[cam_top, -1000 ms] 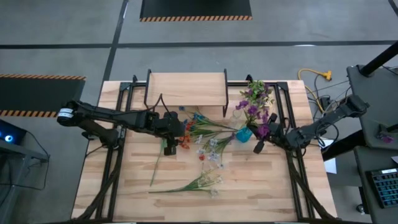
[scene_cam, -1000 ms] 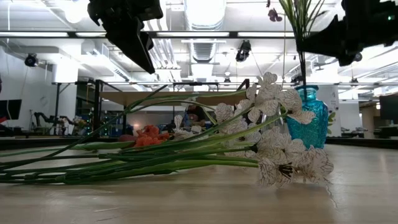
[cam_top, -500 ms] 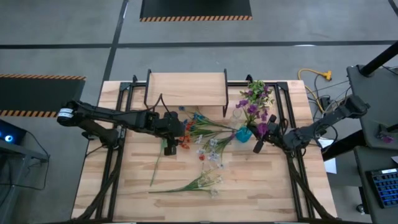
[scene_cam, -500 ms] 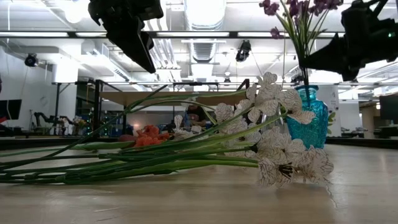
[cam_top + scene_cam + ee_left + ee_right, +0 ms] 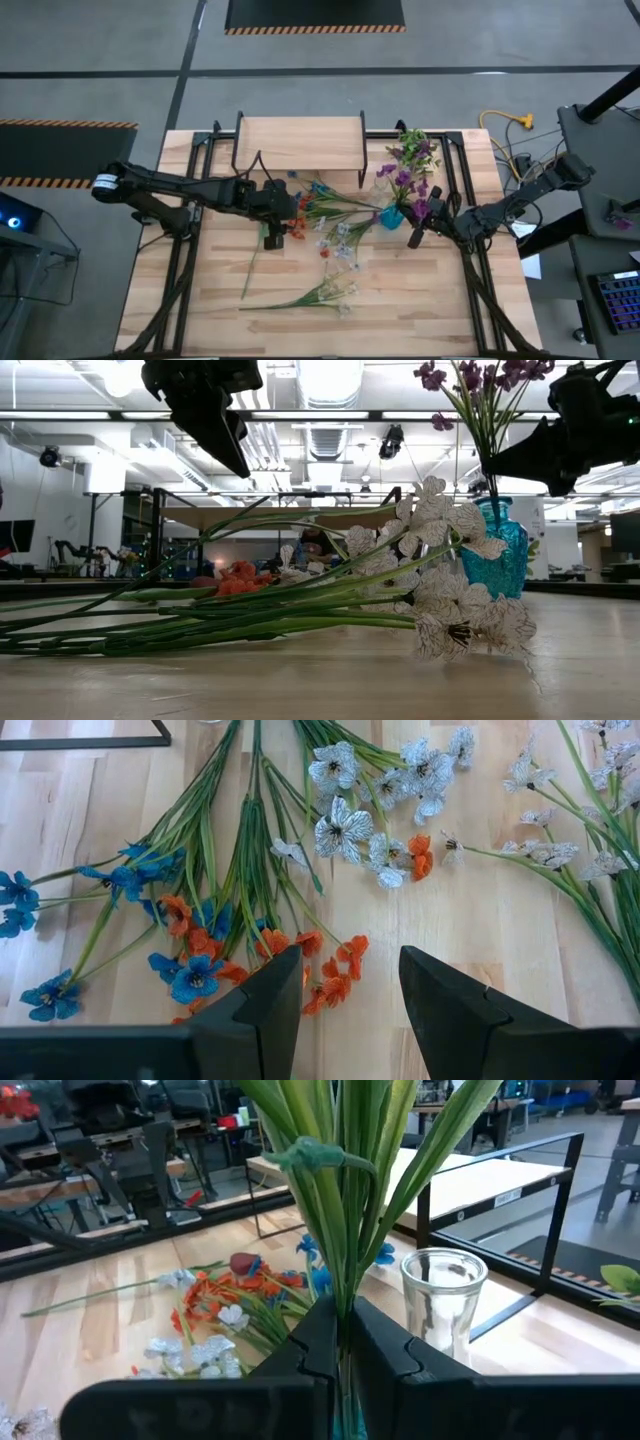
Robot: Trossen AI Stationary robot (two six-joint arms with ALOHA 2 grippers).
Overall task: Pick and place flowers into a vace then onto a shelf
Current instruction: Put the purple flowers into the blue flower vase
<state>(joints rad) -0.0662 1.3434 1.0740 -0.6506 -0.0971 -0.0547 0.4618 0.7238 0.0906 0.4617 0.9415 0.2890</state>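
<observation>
A bunch of purple flowers (image 5: 405, 172) is clamped tight by the right gripper (image 5: 414, 233) just above the teal vase (image 5: 392, 216), while the left gripper (image 5: 271, 236) is held half-open over loose blooms well beside that vase.

**Loose blooms scattered across wooden worktable**

A pale plank tabletop (image 5: 430, 300) fills the lower centre of the overhead frame, ringed by grey floor. A small light wood shelf (image 5: 300, 143) on black legs stands at its upper edge. Loose flowers (image 5: 335, 235) lie flat across the middle: orange and blue blooms toward centre left, white ones trailing toward the lower centre, long green stems fanned over the boards. A teal vase (image 5: 392, 215) stands right of centre, with a clear glass (image 5: 444, 1302) just beside it near the shelf.
</observation>
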